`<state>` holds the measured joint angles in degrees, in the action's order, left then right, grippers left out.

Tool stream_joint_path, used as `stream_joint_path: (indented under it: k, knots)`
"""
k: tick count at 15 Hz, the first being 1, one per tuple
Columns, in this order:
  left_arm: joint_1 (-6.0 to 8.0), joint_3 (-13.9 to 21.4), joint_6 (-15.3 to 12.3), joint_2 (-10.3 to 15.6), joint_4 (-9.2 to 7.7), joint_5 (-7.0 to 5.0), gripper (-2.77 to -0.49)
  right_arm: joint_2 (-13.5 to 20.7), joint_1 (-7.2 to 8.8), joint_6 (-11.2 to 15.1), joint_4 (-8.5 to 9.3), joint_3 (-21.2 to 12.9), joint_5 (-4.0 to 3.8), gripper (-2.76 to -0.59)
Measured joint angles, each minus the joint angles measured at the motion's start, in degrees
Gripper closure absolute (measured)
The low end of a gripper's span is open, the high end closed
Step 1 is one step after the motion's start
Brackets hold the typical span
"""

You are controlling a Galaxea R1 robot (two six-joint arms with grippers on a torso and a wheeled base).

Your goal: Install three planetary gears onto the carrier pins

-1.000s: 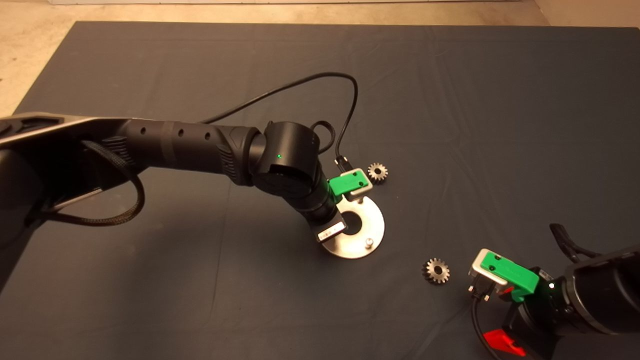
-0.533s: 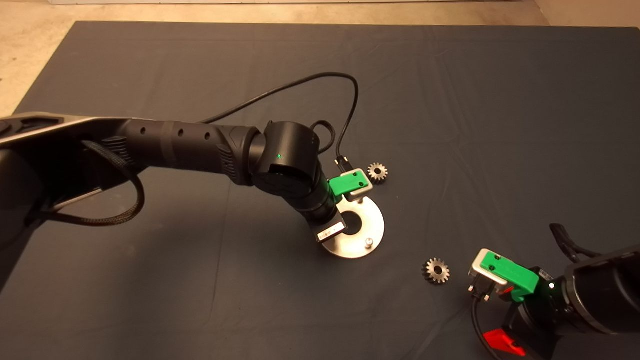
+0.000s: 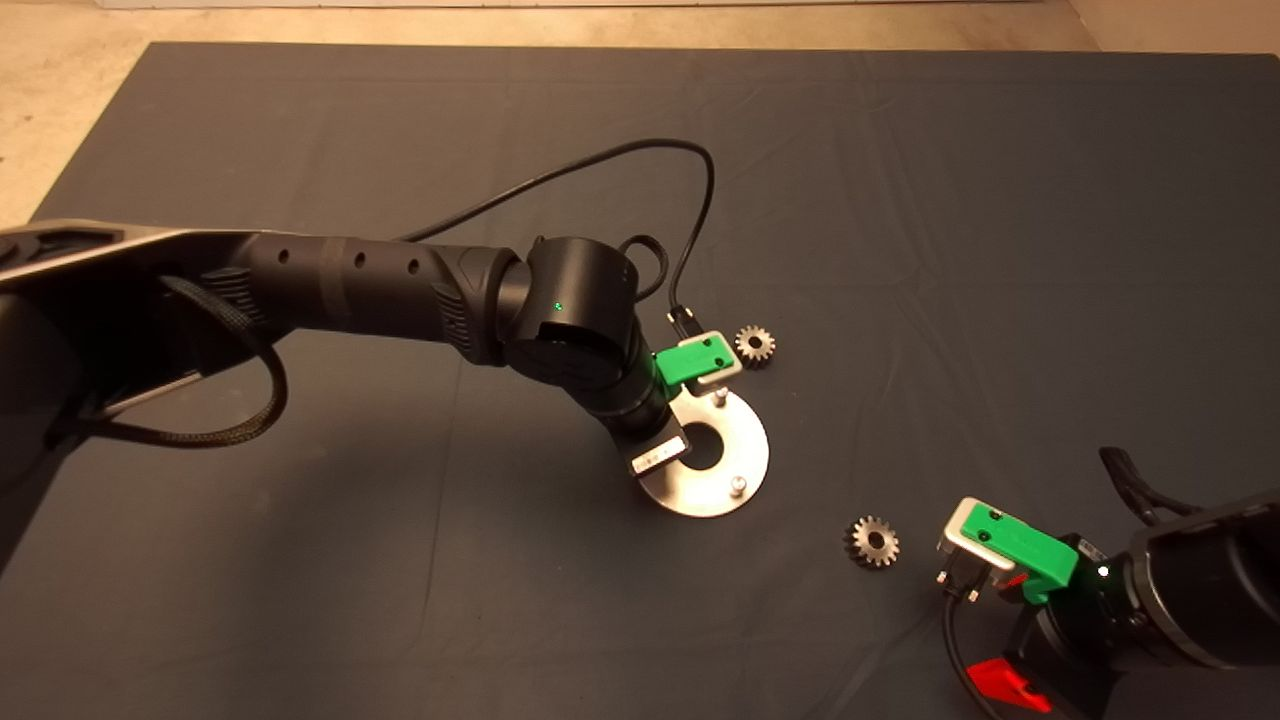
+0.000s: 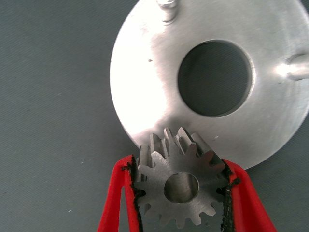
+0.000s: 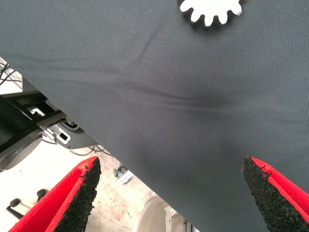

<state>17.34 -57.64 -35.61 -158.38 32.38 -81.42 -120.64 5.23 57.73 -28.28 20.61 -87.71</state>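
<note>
My left gripper is shut on one planetary gear, which it holds flat over the near rim of the round silver disc. Silvery metal shows through the gear's centre hole. Two carrier pins stand bare; the third is hidden. In the head view the left wrist covers part of the disc, with two pins showing. Two loose gears lie on the mat, one beyond the disc and one to its right. My right gripper is parked, open and empty.
A black cable loops from the left wrist over the mat behind the disc. In the right wrist view the open fingers look past the mat's edge to the floor, and a loose gear shows.
The left wrist has shifted slightly back and left over the disc, showing more of the far pin. The gears on the mat and the right arm have not moved.
</note>
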Motion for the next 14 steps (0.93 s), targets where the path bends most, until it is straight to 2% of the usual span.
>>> stream_joint_path:
  k: [7,8,11,14]
  knots:
    - [0.13,-0.2,0.1,0.1,-0.46,-0.08,-0.6,0.0,0.0,0.0,0.0,0.0,0.0,-2.18]
    - [0.16,-0.2,0.1,0.1,-0.71,-0.08,-0.6,0.0,0.0,0.0,0.0,0.0,0.0,-2.18]
    - [0.13,-0.2,0.1,0.1,-2.84,-0.02,-0.6,0.0,0.0,0.0,0.0,0.0,0.0,-2.18]
    - [0.13,-0.2,0.0,0.1,-3.25,-0.02,-0.6,0.0,0.02,0.0,0.0,0.0,0.0,-2.18]
